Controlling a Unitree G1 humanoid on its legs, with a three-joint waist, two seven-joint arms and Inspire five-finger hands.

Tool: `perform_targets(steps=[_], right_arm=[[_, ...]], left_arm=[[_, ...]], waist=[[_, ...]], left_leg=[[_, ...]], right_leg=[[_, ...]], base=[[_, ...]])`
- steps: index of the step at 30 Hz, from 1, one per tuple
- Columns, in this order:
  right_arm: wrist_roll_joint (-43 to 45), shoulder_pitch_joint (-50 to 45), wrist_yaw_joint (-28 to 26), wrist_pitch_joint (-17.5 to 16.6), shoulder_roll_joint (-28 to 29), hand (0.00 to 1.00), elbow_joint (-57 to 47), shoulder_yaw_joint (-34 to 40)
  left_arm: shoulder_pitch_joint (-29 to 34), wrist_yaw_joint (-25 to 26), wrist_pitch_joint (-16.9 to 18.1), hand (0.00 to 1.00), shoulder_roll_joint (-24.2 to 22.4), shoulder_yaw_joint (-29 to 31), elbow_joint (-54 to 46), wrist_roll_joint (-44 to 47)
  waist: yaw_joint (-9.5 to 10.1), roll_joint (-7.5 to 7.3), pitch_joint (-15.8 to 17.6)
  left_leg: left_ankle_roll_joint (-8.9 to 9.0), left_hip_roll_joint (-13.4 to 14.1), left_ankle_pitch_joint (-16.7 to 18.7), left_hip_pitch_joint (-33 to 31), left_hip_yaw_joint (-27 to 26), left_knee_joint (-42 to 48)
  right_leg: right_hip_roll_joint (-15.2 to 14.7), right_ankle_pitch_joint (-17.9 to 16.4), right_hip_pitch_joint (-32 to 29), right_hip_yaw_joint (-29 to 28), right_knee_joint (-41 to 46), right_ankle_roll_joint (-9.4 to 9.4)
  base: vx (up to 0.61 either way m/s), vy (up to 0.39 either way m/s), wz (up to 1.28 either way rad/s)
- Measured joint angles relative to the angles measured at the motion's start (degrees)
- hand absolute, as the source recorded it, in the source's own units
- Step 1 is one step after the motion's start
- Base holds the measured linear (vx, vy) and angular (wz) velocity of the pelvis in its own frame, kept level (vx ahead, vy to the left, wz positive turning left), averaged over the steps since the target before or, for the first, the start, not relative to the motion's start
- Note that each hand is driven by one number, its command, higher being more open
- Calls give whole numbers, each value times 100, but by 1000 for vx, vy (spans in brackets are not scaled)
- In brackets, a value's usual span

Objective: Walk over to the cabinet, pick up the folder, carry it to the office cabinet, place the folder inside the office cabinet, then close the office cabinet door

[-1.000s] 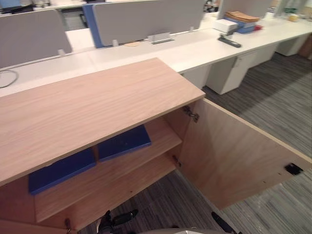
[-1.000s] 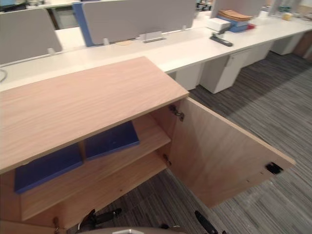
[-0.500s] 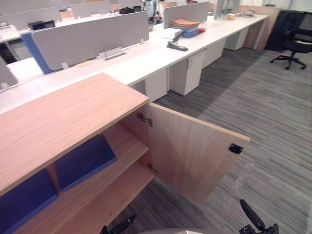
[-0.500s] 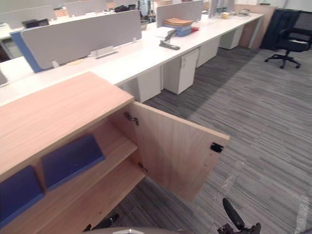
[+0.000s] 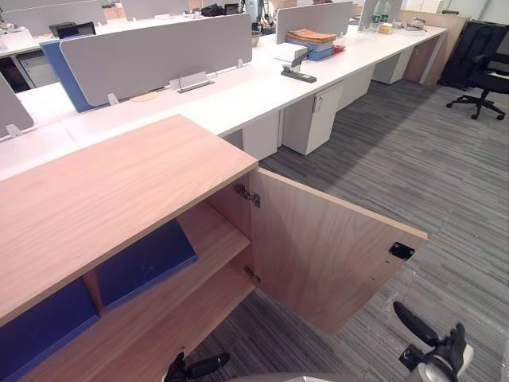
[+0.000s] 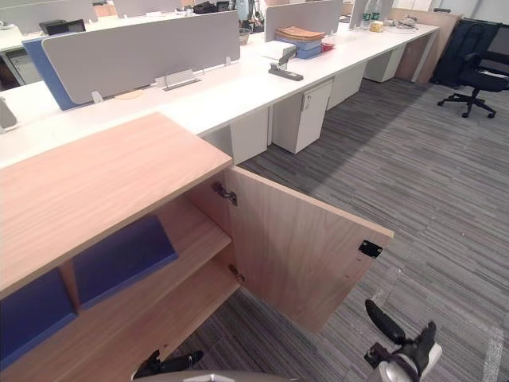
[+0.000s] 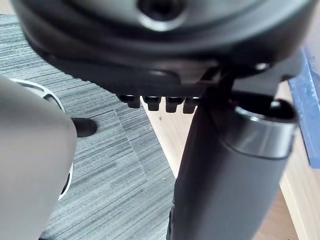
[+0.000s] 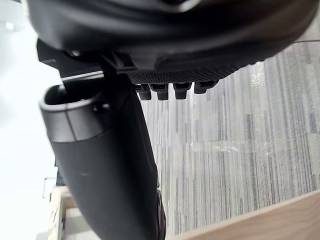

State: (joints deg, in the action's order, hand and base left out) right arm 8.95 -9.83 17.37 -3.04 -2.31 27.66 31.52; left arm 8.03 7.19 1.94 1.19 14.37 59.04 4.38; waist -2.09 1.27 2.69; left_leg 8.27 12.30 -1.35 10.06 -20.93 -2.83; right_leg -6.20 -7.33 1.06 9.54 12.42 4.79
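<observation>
With the blue folder [image 5: 145, 263] lying on the upper shelf [image 5: 216, 237] of the office cabinet [image 5: 119, 187] and the left hand [image 5: 203, 367] and right hand [image 5: 417, 326] both relaxed and empty, the open door [image 5: 326, 247] apparently required pushing shut next.

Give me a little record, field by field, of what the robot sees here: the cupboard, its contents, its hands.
Cabinet: low light wooden office cabinet, beside long white desks
Door: wooden cabinet door, swung wide open
Upper shelf: flat blue folder and second blue folder, a divider between them
Left hand: low by the cabinet's foot, holding nothing
Right hand: low over grey striped carpet, holding nothing
Left to do: close the door
</observation>
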Motion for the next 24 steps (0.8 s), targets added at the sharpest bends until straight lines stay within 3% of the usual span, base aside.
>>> perform_targets(steps=[7,13,24], right_arm=[[-30,180,-441,0,-559,100,29,-415],[-218,394,-658,1,-1075,100,247,-814],[-270,843,-1396,-12,-2081,100,602,-2374]], left_arm=[[54,-148,0,100,125,-20,94,-5],[246,-178,-11,100,274,-64,217,-51],[362,-267,-8,100,420,-385,220,-51]], waist=[[9,121,51],[4,110,60],[32,54,99]], left_leg=[[-57,-62,-12,-45,232,-61],[-43,-71,-24,-93,348,-68],[-154,-144,-4,-166,421,-64]], right_leg=[[-55,22,3,103,-22,41],[-50,49,12,139,-52,29],[-85,149,5,74,-158,48]], base=[[-34,6,11],[49,-2,5],[-12,6,0]])
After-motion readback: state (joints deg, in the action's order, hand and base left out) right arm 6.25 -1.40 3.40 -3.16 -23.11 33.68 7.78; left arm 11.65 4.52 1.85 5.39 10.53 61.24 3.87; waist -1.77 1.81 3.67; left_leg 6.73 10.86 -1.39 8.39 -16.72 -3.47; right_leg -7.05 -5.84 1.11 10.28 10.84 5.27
